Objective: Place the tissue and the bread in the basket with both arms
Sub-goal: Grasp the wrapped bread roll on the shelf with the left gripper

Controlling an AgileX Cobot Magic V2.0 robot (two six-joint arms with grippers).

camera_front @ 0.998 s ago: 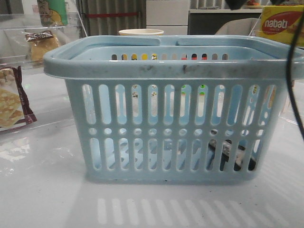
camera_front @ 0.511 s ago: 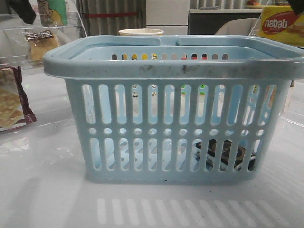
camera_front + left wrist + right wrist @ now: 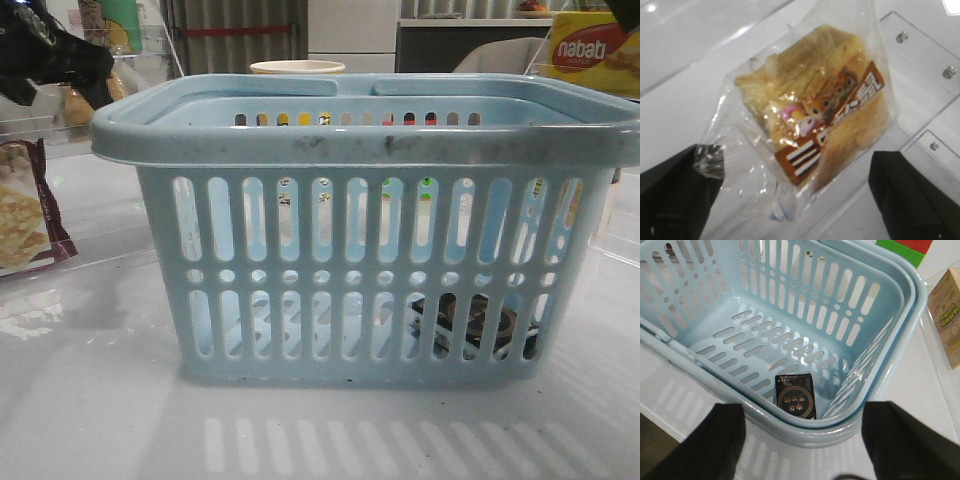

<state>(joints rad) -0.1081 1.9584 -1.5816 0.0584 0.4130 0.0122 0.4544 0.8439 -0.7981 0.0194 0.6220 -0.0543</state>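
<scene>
On the white table (image 3: 90, 400), centre frame: light-blue basket (image 3: 360, 150) with vertical slots, a row of round holes and a thick scuffed rim. Inside, flat on the floor near one corner: tissue (image 3: 796, 396), a small black packet printed with a pale brownish ring and markings; glimpsed through the front slots low on the right. Above and outside the basket, over its near rim: right gripper (image 3: 802, 440), fingers (image 3: 900, 440) spread wide, holding nothing. Behind the basket's left corner, on a clear acrylic shelf (image 3: 920, 65): bread (image 3: 815, 107), golden-brown in a crinkly clear wrapper with a brown label strip bearing white lettering and cartoon faces. Over it: left gripper (image 3: 795, 192), fingers (image 3: 675, 195) parted either side of the wrapper, one touching its crinkled edge, not clamped. Left of the basket: maroon-edged cracker packet (image 3: 25, 215).
</scene>
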